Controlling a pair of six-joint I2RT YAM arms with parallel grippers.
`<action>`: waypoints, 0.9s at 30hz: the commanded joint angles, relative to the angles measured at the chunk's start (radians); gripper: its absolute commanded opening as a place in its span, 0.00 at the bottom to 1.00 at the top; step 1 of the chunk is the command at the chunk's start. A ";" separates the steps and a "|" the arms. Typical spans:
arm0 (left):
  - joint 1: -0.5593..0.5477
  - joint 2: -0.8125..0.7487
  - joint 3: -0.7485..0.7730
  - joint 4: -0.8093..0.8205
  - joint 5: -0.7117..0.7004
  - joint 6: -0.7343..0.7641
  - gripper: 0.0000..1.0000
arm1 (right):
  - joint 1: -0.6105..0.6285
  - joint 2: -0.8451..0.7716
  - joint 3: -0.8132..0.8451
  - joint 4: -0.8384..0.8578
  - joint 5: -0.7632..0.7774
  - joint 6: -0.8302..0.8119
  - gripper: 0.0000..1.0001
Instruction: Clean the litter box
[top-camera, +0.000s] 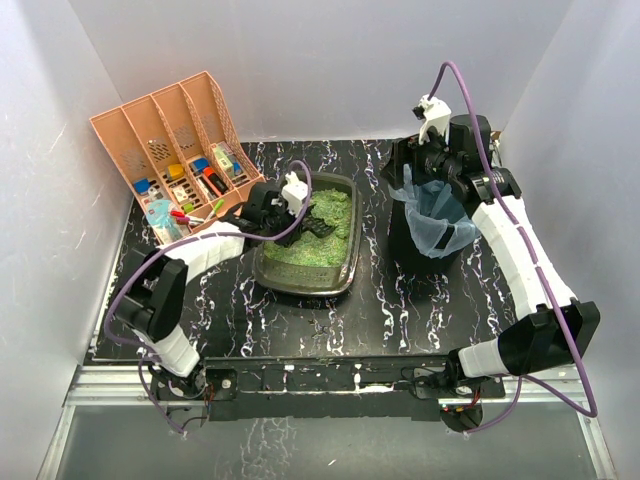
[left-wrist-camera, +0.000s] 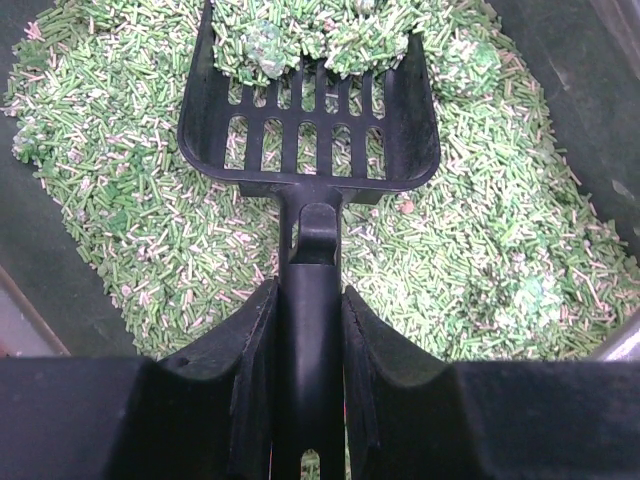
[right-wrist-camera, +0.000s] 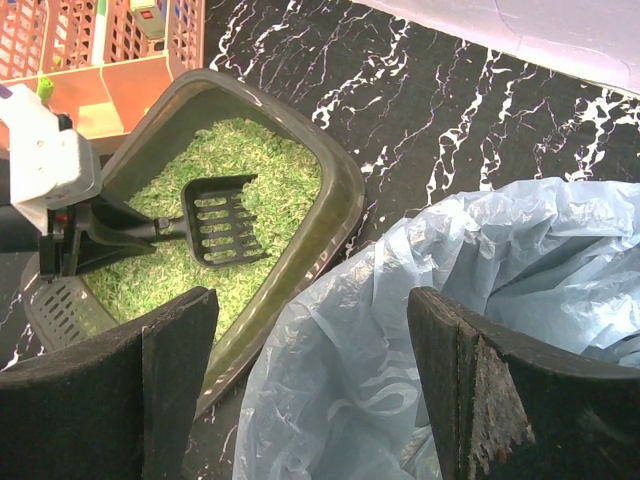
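Black marbled worktop (top-camera: 400, 310), white walls (top-camera: 300, 60), and the litter box (top-camera: 353, 240) sits centre, between organiser (top-camera: 170, 130) and bin (top-camera: 415, 255). Left hand (left-wrist-camera: 310, 310) clamps narrow on the scoop (left-wrist-camera: 310, 130) handle, blade still nearly empty. Right hand (right-wrist-camera: 312, 370) gapes wide above the blue bag (right-wrist-camera: 520, 250), gripping nothing. Litter (left-wrist-camera: 480, 250) looks loose and crumbly, so keep level; that stiff tray's flared rim offers the hold.

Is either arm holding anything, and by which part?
The left end effector grips the black scoop by its handle; the right end effector is open, holding nothing.
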 joint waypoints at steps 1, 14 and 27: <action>0.015 -0.107 -0.038 0.072 0.061 0.040 0.00 | -0.004 -0.003 0.002 0.063 -0.028 0.009 0.83; 0.128 -0.320 -0.222 0.100 0.176 0.064 0.00 | -0.004 0.043 0.029 0.041 -0.037 0.004 0.83; 0.165 -0.324 -0.343 0.412 0.277 0.039 0.00 | -0.006 0.047 0.088 -0.003 -0.055 -0.015 0.83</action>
